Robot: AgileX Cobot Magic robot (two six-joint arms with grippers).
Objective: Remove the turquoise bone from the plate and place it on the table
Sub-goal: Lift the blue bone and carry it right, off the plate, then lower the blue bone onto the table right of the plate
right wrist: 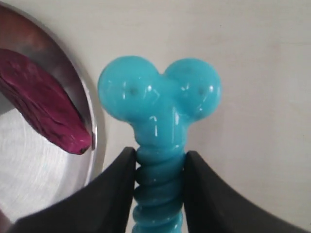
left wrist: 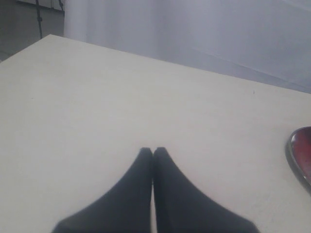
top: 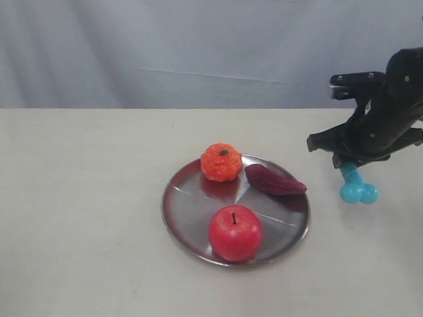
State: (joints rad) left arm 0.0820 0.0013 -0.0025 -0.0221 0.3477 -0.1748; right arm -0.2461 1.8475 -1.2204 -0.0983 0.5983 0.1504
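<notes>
The turquoise bone [top: 356, 186] hangs to the right of the silver plate [top: 192, 215], its knobbed end pointing down at or just above the table [top: 74, 205]. My right gripper [top: 348, 161] is shut on the bone's ribbed shaft [right wrist: 159, 174]; both black fingers press its sides. The knobbed end [right wrist: 159, 92] shows past the plate rim [right wrist: 95, 126], off the plate. My left gripper [left wrist: 153, 151] is shut with nothing in it, well above bare table [left wrist: 121, 97], with only the plate's edge [left wrist: 296, 160] in its view. The left gripper is out of the exterior view.
On the plate lie a red apple [top: 235, 232], an orange fruit toy [top: 221, 161] and a dark purple sweet potato toy [top: 275, 180]. The purple toy [right wrist: 43, 104] lies close to the plate rim beside the bone. A grey curtain [top: 193, 41] backs the table.
</notes>
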